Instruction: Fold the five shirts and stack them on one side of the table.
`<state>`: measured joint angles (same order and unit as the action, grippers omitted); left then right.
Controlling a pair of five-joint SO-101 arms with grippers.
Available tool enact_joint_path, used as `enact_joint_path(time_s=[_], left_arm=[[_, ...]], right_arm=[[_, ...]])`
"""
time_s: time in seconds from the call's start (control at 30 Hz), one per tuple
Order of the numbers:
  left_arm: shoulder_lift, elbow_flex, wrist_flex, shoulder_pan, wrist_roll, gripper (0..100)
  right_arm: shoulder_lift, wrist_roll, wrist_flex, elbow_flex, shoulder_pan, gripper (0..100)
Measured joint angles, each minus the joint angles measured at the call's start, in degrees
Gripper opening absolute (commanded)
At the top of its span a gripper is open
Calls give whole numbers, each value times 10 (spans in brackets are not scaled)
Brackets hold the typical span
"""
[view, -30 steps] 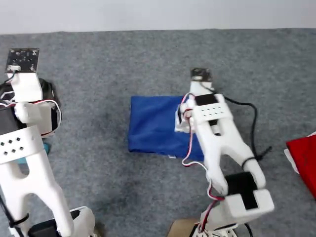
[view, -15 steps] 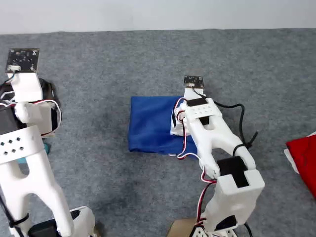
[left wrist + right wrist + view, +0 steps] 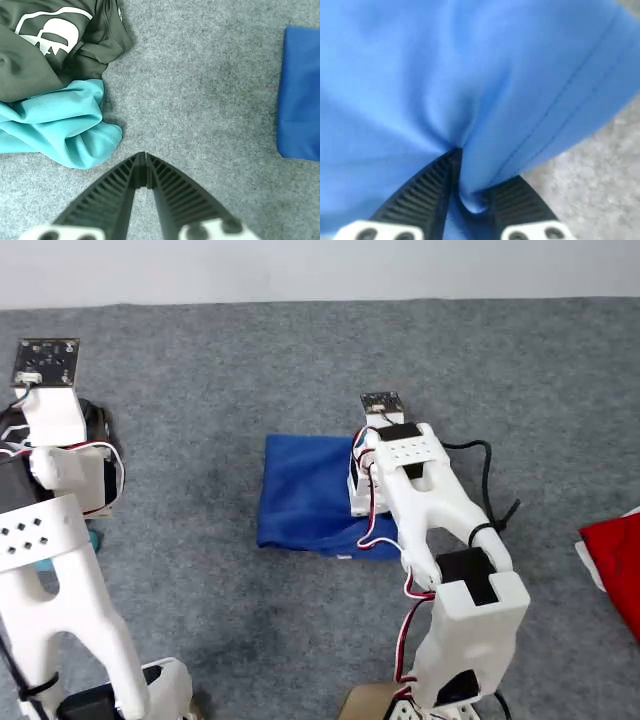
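Observation:
A folded blue shirt point(image 3: 310, 495) lies in the middle of the grey table. The right arm stands over its right edge, and my right gripper point(image 3: 467, 172) is shut on a pinch of the blue shirt point(image 3: 420, 75), whose cloth bunches between the black fingers. My left gripper point(image 3: 145, 167) hangs shut above bare carpet at the left side, holding nothing. Just beyond it lie a crumpled teal shirt point(image 3: 55, 127) and a dark shirt with a white skull print point(image 3: 45, 40). The blue shirt's edge point(image 3: 300, 95) shows farther off. A red shirt point(image 3: 615, 560) lies at the right edge.
The left arm point(image 3: 50, 520) rises at the left side, over the pile of shirts there. Cables point(image 3: 490, 490) trail from the right arm onto the grey carpet surface point(image 3: 250, 360). A brown cardboard corner point(image 3: 365, 705) shows at the front.
The right arm has moved slightly leftward and down, and its gripper has closed on the blue shirt, whose outline looks about the same. The left arm has kept still.

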<state>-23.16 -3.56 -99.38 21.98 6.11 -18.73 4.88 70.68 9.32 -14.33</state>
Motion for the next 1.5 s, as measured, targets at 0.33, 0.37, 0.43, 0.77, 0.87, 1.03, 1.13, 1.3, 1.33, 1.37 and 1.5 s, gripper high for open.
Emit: enact_joint_path(time_s=[0.33, 0.37, 0.43, 0.77, 0.87, 1.03, 1.13, 1.3, 1.33, 1.37, 1.5], left_arm=[[0, 0, 0, 0, 0, 2], [0, 0, 0, 0, 0, 2], [0, 0, 0, 0, 0, 2], [0, 0, 0, 0, 0, 2], [0, 0, 0, 0, 0, 2], [0, 0, 0, 0, 0, 2], [0, 0, 0, 0, 0, 2], [0, 0, 0, 0, 0, 2], [0, 0, 0, 0, 0, 2], [0, 0, 0, 0, 0, 2], [0, 0, 0, 0, 0, 2]], right_arm=[[92, -372, 34, 1, 115, 10], [92, -413, 28, 1, 125, 10], [92, -496, 10, 1, 145, 10], [92, -800, -150, 2, 195, 10], [92, -833, -193, 2, 196, 17], [91, -839, -212, 2, 194, 139], [91, -792, -216, 2, 194, 203], [92, -651, -216, 2, 195, 218], [98, -621, -216, 2, 195, 218], [107, -587, -216, 2, 195, 218], [155, -413, -216, 2, 193, 218]])
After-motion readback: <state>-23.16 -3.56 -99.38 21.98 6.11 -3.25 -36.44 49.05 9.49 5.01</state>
